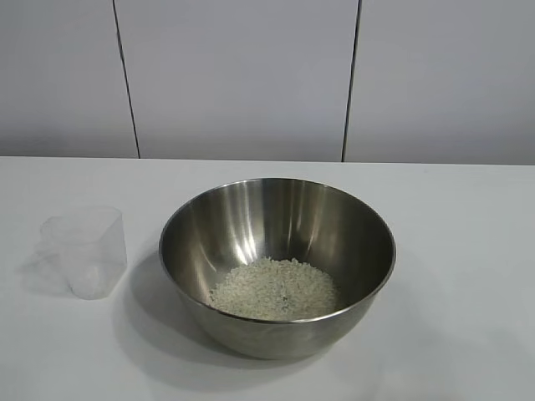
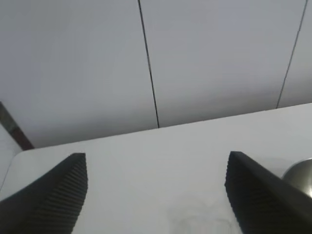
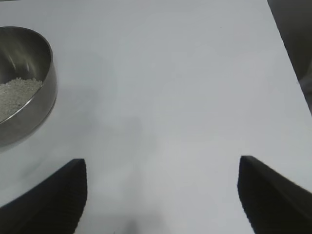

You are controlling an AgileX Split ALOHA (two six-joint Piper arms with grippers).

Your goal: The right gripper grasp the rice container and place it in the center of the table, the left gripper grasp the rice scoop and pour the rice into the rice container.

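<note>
The rice container (image 1: 277, 259), a large shiny steel bowl, stands in the middle of the white table (image 1: 468, 251). A flat heap of rice (image 1: 273, 290) lies in its bottom. To its left the rice scoop (image 1: 86, 250), a small clear plastic cup, stands upright and looks empty. Neither arm shows in the exterior view. My left gripper (image 2: 157, 155) is open over bare table, with the bowl's edge (image 2: 301, 176) off to one side. My right gripper (image 3: 162, 159) is open too, apart from the bowl (image 3: 29, 92), which shows its rice (image 3: 17, 92).
A grey panelled wall (image 1: 242, 75) rises behind the table's far edge. A table edge (image 3: 287, 63) runs along one side in the right wrist view, with dark floor beyond it. Bare tabletop lies to the right of the bowl.
</note>
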